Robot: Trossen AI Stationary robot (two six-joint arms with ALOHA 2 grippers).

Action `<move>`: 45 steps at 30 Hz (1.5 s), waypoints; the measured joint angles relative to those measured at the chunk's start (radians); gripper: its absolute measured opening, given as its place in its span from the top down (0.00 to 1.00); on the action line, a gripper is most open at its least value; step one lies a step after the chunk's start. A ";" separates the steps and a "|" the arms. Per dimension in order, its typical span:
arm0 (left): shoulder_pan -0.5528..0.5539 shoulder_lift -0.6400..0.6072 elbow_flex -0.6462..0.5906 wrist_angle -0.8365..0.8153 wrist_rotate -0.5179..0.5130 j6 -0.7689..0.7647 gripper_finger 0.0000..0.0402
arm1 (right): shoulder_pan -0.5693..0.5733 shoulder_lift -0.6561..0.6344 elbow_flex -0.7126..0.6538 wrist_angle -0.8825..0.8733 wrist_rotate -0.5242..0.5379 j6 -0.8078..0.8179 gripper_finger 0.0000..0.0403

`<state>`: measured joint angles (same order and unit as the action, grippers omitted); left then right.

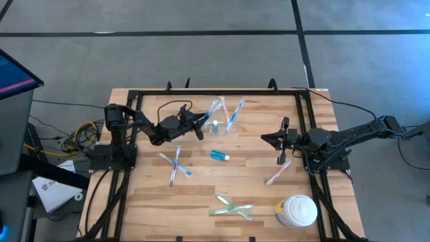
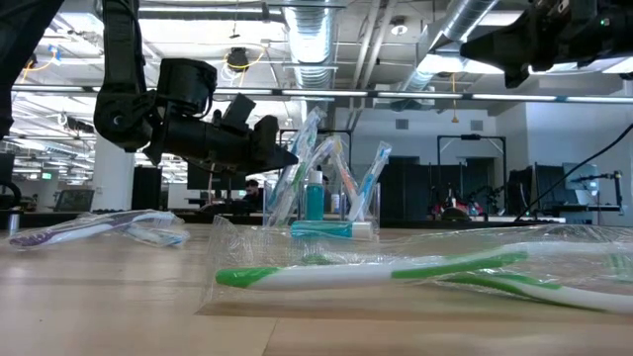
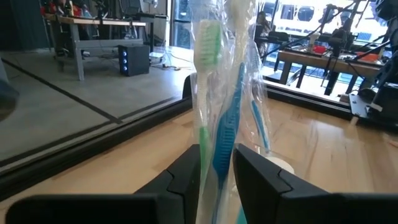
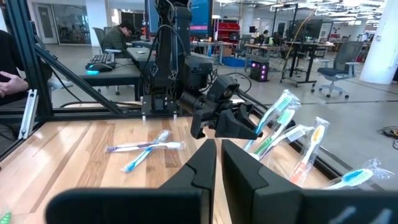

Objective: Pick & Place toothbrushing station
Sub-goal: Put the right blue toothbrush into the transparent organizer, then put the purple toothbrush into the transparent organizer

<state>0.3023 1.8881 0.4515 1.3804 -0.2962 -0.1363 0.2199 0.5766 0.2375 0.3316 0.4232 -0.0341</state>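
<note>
Wooden surface point(image 1: 201, 191), brushes scattered; clear holder point(image 1: 216, 126) sits near the far edge. Left tool point(image 3: 216, 163) part open at the upright wrapped toothbrushes, right by the holder — nearer arm. Right tool point(image 4: 219, 163) pressed together, empty, well apart.

Grey floor point(image 1: 201, 17); exposed ceiling ducts point(image 2: 315, 40); desks point(image 4: 118, 68), office chair point(image 4: 339, 74)

Both arms matte black, boxy jointed links, each on a black base plate bolted at a side edge of the tabletop point(image 1: 222, 195). Left pincer point(image 3: 216, 171) has two chunky black angular fingers; right pincer point(image 4: 217, 163) same build. Black cables trail off each base away from the tabletop.
</note>
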 joint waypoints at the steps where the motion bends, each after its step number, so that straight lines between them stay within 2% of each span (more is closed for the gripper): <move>1: 0.000 0.000 0.000 -0.004 0.000 0.000 0.78 | 0.000 0.000 0.000 -0.002 0.000 0.000 0.96; 17: -0.001 0.000 -0.047 0.085 0.002 -0.002 0.78 | 0.000 0.000 0.000 -0.017 0.000 0.000 0.96; 38: 0.002 0.000 -0.067 0.087 0.000 0.027 0.78 | 0.000 0.000 0.000 -0.033 0.000 0.000 0.96; 45: 0.002 -0.006 -0.110 0.084 -0.068 0.049 0.78 | 0.000 0.000 0.000 -0.033 0.000 0.000 0.96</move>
<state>0.3046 1.8823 0.3410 1.4647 -0.3642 -0.0871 0.2199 0.5766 0.2375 0.2989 0.4232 -0.0338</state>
